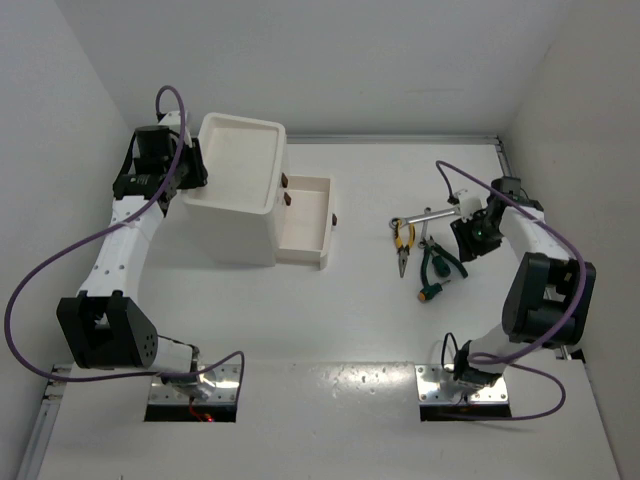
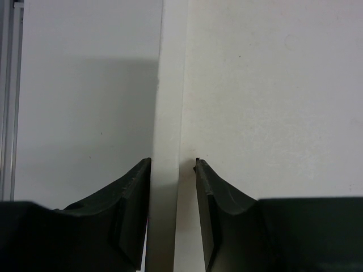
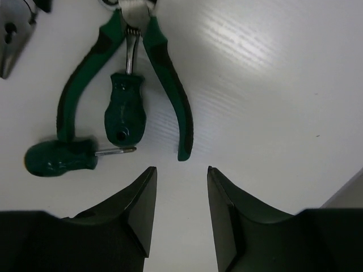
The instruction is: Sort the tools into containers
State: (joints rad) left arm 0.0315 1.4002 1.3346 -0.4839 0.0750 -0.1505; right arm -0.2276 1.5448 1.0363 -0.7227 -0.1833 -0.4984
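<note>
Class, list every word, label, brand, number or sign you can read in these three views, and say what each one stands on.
No text can be read in any view.
Stubby green screwdriver: faint small marks on the handle, too blurred to read.
Green-handled pliers, yellow-handled pliers, large bin, smaller bin: no lettering visible.

Tools lie clustered, well right of both white bins.

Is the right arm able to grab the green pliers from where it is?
Probably yes. The open right gripper hovers just short of one handle of the green pliers, and nothing lies between them.
</note>
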